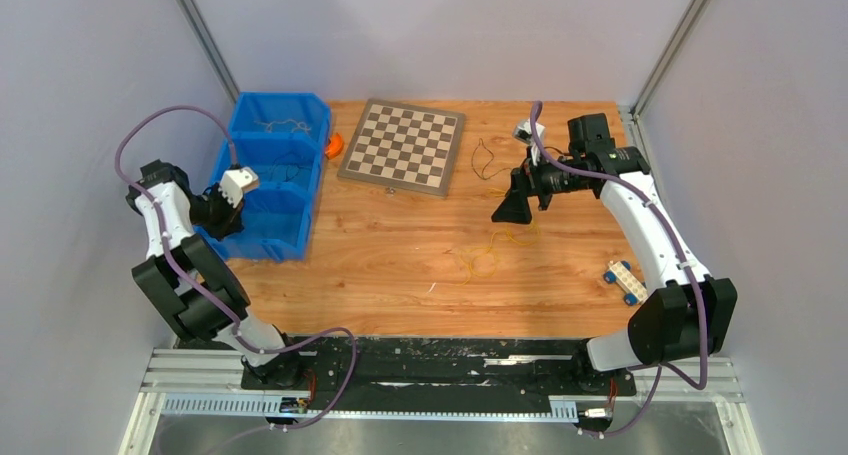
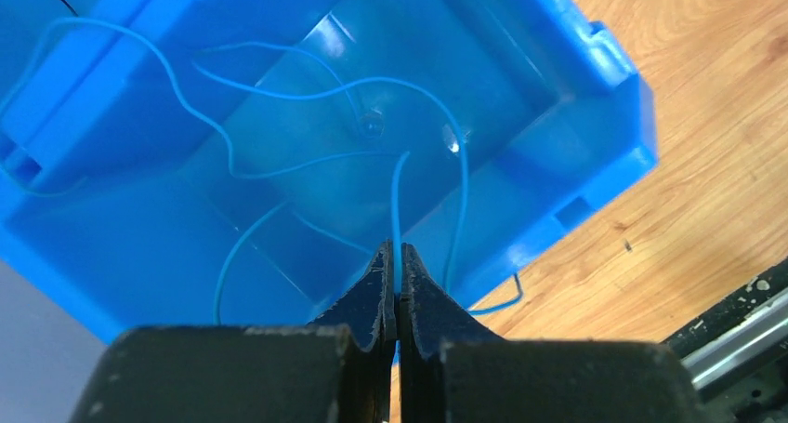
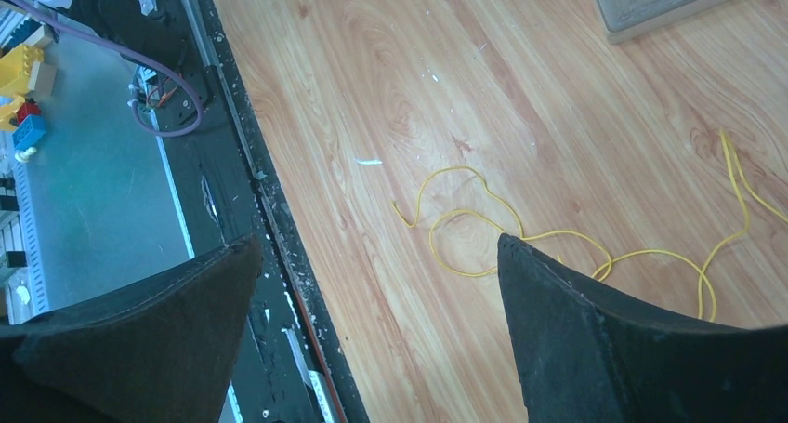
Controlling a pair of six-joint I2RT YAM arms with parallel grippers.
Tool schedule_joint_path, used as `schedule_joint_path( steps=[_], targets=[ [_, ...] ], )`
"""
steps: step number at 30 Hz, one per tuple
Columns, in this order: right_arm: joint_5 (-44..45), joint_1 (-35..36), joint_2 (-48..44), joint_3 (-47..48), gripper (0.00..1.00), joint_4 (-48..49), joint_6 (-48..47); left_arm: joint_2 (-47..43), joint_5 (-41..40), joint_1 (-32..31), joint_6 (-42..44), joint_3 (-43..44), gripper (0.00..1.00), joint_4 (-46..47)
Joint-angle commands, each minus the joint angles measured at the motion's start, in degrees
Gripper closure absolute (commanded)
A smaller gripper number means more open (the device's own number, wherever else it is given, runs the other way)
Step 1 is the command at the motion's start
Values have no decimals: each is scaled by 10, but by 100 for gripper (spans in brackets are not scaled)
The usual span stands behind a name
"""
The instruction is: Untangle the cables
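A thin blue cable [image 2: 395, 195] runs up from my left gripper [image 2: 398, 256], which is shut on it; its loops lie across the floor of the blue bin [image 2: 576, 135]. From above, the left gripper [image 1: 222, 215] hangs over the bin's near compartment [image 1: 262, 220]. A yellow cable [image 3: 520, 239] lies loose in curls on the wooden table, also visible from above as the yellow cable [image 1: 485, 260]. A dark cable [image 1: 485, 160] lies by the chessboard. My right gripper [image 3: 379, 246] is open and holds nothing, hovering above the table as the right gripper [image 1: 515, 200].
A chessboard [image 1: 402, 145] lies at the back middle, an orange object [image 1: 335, 145] between it and the bin. More thin wires sit in the bin's far compartment [image 1: 280, 127]. A blue and white brick toy [image 1: 625, 280] lies near the right arm.
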Motion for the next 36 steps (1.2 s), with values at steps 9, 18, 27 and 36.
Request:
schedule_joint_path(
  steps=[9, 18, 27, 36],
  targets=[
    [-7, -5, -9, -2, 4, 15, -8, -9, 31, -27, 59, -13, 100, -21],
    [-21, -4, 1, 6, 5, 15, -2, -96, 104, -27, -55, 84, 100, 2],
    [-20, -4, -10, -8, 4, 16, -4, -124, 165, -27, -42, 176, 100, -134],
    [-28, -4, -10, -19, 5, 17, -6, -179, 145, -28, -65, 101, 100, -115]
  ],
)
